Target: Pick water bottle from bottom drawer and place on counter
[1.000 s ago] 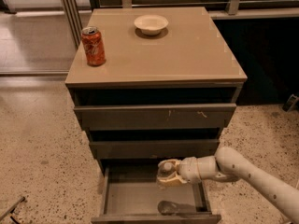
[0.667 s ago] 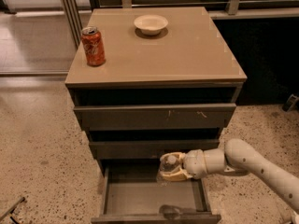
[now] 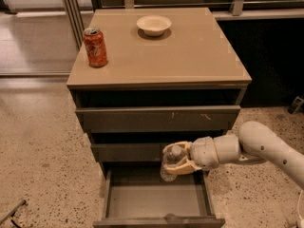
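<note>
My gripper point(image 3: 178, 158) is shut on the water bottle point(image 3: 171, 163), a small clear ribbed bottle with a pale cap. It holds the bottle upright above the back of the open bottom drawer point(image 3: 156, 201), just in front of the middle drawer's face. The drawer tray looks bare inside. The counter point(image 3: 190, 51), a glossy tan top, lies well above the gripper. My arm reaches in from the right.
An orange-red soda can point(image 3: 95, 47) stands at the counter's left edge. A white bowl point(image 3: 153, 24) sits near its back middle. The top drawer point(image 3: 159, 118) and middle drawer point(image 3: 128, 152) are closed. Speckled floor surrounds the cabinet.
The gripper has lifted the water bottle up out of the bottom drawer and a little higher toward the middle drawer's face. The arm's elbow has risen.
</note>
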Action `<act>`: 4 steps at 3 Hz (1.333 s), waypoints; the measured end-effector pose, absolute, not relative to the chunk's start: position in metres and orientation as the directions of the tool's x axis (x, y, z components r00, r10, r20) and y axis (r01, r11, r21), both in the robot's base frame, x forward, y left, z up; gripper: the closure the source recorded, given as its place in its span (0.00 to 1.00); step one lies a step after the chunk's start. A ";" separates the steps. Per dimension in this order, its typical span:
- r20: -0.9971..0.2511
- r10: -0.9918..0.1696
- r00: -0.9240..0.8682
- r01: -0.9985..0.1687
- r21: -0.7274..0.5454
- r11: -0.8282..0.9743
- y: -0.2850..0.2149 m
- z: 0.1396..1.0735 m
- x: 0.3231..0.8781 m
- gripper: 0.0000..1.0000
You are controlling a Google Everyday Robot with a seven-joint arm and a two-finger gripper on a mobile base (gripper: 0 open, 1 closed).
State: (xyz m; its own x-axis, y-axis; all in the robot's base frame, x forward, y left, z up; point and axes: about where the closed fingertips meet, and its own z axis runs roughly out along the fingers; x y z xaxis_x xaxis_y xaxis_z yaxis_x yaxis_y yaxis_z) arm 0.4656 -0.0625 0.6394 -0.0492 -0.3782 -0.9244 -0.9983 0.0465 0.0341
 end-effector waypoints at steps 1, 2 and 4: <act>-0.924 -0.378 -0.049 -0.998 0.034 0.046 -0.062 0.639 0.466 1.00; -0.922 -0.383 -0.048 -0.998 0.035 0.042 -0.062 0.678 0.462 1.00; -0.887 -0.450 -0.102 -0.994 0.072 0.084 -0.082 0.865 0.449 1.00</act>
